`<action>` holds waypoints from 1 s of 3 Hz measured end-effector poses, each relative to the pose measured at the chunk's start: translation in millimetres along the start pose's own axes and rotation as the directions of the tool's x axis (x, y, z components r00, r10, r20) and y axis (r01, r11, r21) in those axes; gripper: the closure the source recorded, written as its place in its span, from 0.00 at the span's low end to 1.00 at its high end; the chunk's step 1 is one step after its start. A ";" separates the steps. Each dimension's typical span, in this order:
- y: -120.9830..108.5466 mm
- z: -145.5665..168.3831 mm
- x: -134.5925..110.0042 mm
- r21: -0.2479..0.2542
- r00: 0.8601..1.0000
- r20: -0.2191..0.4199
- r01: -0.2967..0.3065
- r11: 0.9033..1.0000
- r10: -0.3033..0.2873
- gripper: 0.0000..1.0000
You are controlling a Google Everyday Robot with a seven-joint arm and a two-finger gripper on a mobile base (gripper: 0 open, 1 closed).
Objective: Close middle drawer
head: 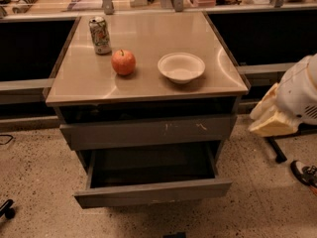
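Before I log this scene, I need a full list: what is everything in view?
cabinet: one, grey with a tan top, centre
can: one, green and white, back left of the top
apple: one, red, on the top between can and bowl
bowl: one, white, on the top, right of the apple
scratched drawer front: one, grey, just below the top
middle drawer: one, grey, pulled open, lowest in view
arm: one, white, right edge
gripper: one, cream, right of the cabinet, apart from the drawers
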State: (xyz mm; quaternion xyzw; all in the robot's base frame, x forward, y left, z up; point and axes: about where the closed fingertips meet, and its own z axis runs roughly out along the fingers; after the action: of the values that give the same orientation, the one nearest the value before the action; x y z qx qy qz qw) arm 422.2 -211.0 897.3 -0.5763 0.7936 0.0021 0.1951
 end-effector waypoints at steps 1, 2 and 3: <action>28.4 72.9 14.7 -0.071 0.999 0.046 -0.026 0.997 0.029 0.88; 68.0 160.8 28.3 -0.215 0.997 0.041 -0.054 0.975 0.064 1.00; 77.2 175.8 35.4 -0.247 0.997 0.035 -0.064 0.967 0.074 1.00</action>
State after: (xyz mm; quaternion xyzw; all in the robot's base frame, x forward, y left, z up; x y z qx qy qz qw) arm 396.3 -177.4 706.7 -0.5678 0.8024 0.1197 0.1393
